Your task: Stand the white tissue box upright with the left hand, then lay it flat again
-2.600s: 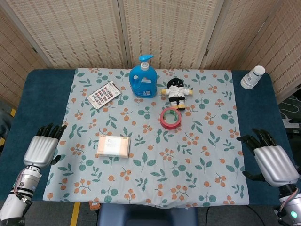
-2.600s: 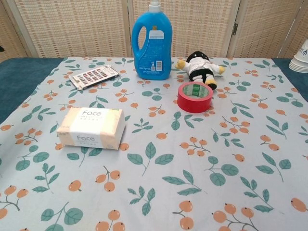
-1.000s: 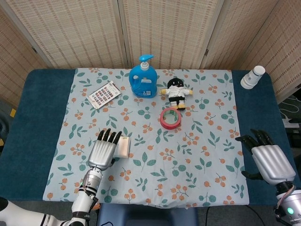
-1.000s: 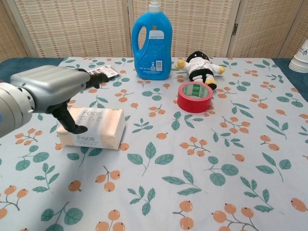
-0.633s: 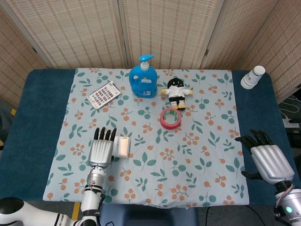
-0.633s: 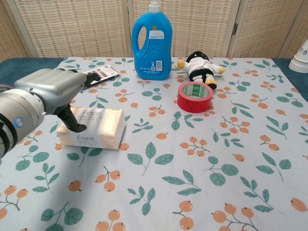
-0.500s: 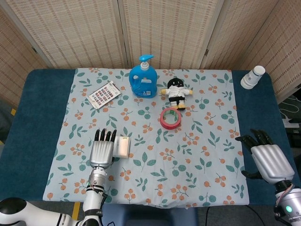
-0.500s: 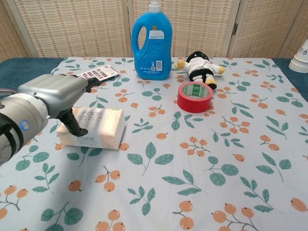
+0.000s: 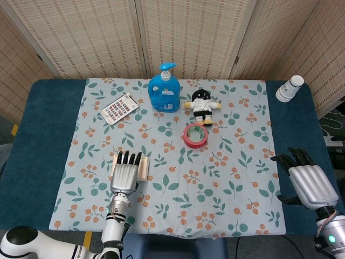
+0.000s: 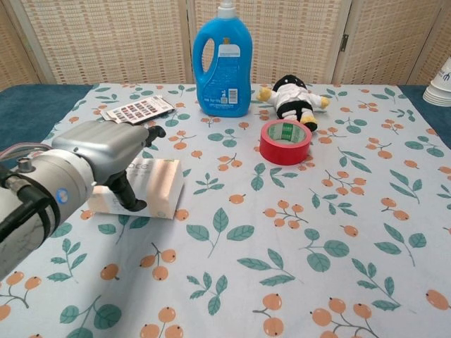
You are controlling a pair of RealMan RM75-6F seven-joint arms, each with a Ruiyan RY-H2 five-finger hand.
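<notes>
Tissue box (image 10: 151, 186) lies flat on bench cloth (image 9: 215, 178), front-left area; left hand (image 10: 106, 151) rests over it. Card sheet (image 9: 119, 108) behind it, far-left. Detergent bottle (image 9: 164, 89) at rear centre; plush doll (image 9: 201, 105) just right of bottle; tape roll (image 9: 195, 135) in front of doll. Cup stack (image 9: 290, 88) far right rear. Right hand (image 9: 308, 183) at front-right edge.

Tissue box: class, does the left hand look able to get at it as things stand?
Probably yes: the left hand is already over the tissue box, thumb at its front face, with nothing between them.
</notes>
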